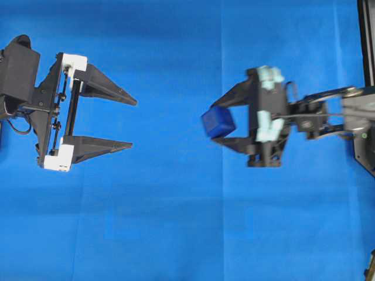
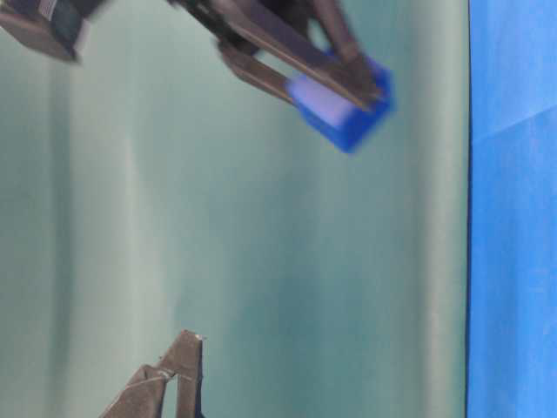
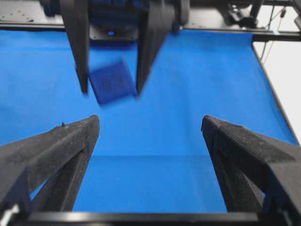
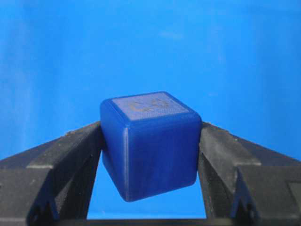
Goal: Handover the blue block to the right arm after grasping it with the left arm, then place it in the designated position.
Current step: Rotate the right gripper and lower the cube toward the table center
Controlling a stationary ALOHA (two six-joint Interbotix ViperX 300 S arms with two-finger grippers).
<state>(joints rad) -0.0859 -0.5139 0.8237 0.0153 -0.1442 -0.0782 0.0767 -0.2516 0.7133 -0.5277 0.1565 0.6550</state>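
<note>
In the right wrist view the blue block (image 4: 149, 146) sits nearest, pinched between the right gripper's (image 4: 150, 155) two black fingers (image 4: 75, 155), its embossed top face tilted up. Below everything spreads the blue cloth (image 1: 176, 222), the largest thing in sight. The left gripper (image 1: 132, 123), on white mounts, has its fingers spread wide with nothing between them, well apart from the block. Overhead, the right gripper (image 1: 214, 124) holds the block (image 1: 218, 122) clear of the cloth, right of centre.

blue block (image 1: 218, 122) sits between right gripper (image 1: 218, 124) fingers, above the cloth (image 1: 176, 222); left gripper (image 1: 132, 123) well left of block.
</note>
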